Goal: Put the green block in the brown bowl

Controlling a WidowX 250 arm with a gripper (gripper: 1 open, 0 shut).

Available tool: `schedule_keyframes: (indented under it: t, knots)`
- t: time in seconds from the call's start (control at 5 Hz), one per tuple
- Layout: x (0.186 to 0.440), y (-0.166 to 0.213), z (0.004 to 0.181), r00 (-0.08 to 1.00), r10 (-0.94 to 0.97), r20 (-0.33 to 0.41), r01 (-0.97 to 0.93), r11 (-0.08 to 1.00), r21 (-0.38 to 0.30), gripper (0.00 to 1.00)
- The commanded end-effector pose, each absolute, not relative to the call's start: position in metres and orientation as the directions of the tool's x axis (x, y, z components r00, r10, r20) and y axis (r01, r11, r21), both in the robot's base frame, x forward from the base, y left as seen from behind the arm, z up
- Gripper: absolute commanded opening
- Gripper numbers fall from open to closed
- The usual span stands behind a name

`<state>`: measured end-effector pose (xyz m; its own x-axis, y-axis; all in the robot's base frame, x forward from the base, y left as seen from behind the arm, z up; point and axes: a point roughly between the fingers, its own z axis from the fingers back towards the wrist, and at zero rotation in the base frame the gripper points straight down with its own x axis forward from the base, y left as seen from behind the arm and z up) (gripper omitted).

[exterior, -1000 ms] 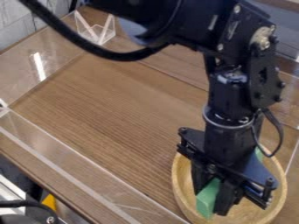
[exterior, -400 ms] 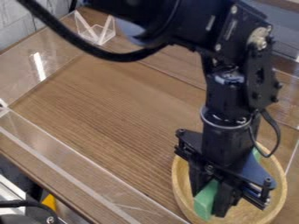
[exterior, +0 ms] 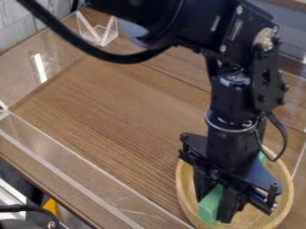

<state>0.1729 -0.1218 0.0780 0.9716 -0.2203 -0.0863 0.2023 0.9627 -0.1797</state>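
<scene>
1. Only a slight move is seen since the earliest frame: the arm, the end effector and the block are found a little further left and lower in the view.
2. The end effector (exterior: 230, 199) is pointed steeply downward and is clamped on the green block (exterior: 216, 202), with a black finger on each side of it.
3. The green block is held tilted, its lower end down inside the brown bowl (exterior: 188, 196); whether that end touches the bowl's floor cannot be told.
4. The brown bowl is set on the desk (exterior: 114, 116) at about 5 o'clock in the view, near the bottom right corner, and its middle is hidden behind the end effector.
5. The black arm (exterior: 239, 98) is stretched in from the top at about 12 o'clock and bent down over the bowl.
6. A clear panel (exterior: 48, 148) is seen along the desk's edge at about 8 o'clock.
</scene>
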Motion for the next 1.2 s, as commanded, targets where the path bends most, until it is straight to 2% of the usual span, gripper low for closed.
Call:
schedule_keyframes:
  t: [0.0, 0.8, 1.0]
  knots:
    - [0.1787, -0.1216, 0.0868, 0.977, -0.206, -0.052, 0.192, 0.962, -0.193, 0.00]
    - [0.1830, -0.1214, 0.0844, 0.981, -0.179, -0.074, 0.161, 0.966, -0.202, 0.00]
    - [0.1839, -0.1213, 0.0840, 0.982, -0.170, -0.080, 0.151, 0.967, -0.205, 1.00]
